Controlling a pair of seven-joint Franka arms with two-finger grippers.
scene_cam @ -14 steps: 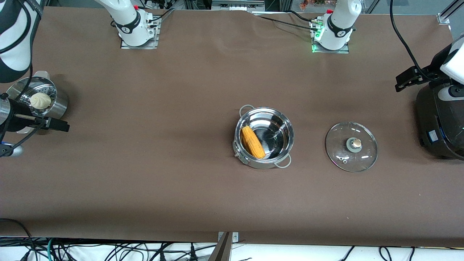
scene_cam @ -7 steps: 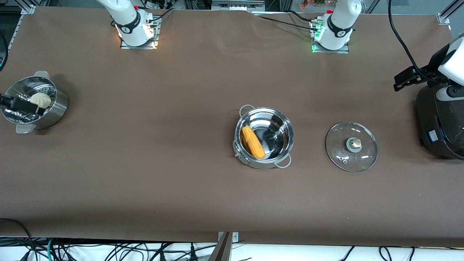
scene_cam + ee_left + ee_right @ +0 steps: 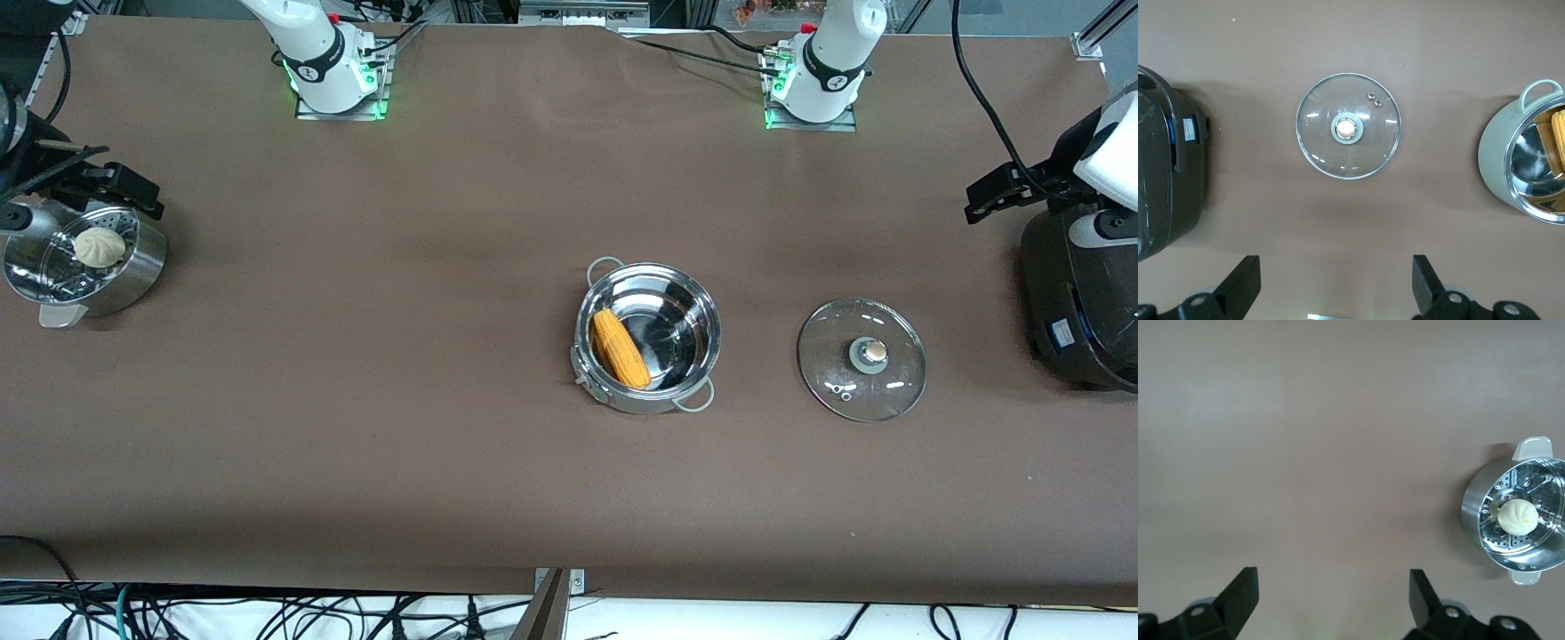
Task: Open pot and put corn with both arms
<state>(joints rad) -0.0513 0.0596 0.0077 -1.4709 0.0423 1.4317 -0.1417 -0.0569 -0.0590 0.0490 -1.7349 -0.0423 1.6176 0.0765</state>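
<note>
The steel pot [image 3: 689,307] stands open in the middle of the table, with the yellow-orange corn [image 3: 620,348] lying inside it. Its glass lid [image 3: 861,358] lies flat on the table beside it, toward the left arm's end. My left gripper [image 3: 987,200] is open and empty, high over the table by the black cooker. The left wrist view shows its open fingers [image 3: 1241,283], the lid [image 3: 1349,126], the pot [image 3: 1498,157] and the corn [image 3: 1559,137]. My right gripper [image 3: 133,191] is open and empty beside the steamer pot, also seen in the right wrist view [image 3: 1333,600].
A steel steamer pot [image 3: 147,267] with a white bun [image 3: 99,246] stands at the right arm's end; the right wrist view shows it [image 3: 1473,513]. A black cooker [image 3: 1080,302] stands at the left arm's end. Cables hang along the table's near edge.
My right gripper has swung from the steamer pot's near edge, across it, toward the robots' bases. The left arm, pot, corn and lid have stayed put.
</note>
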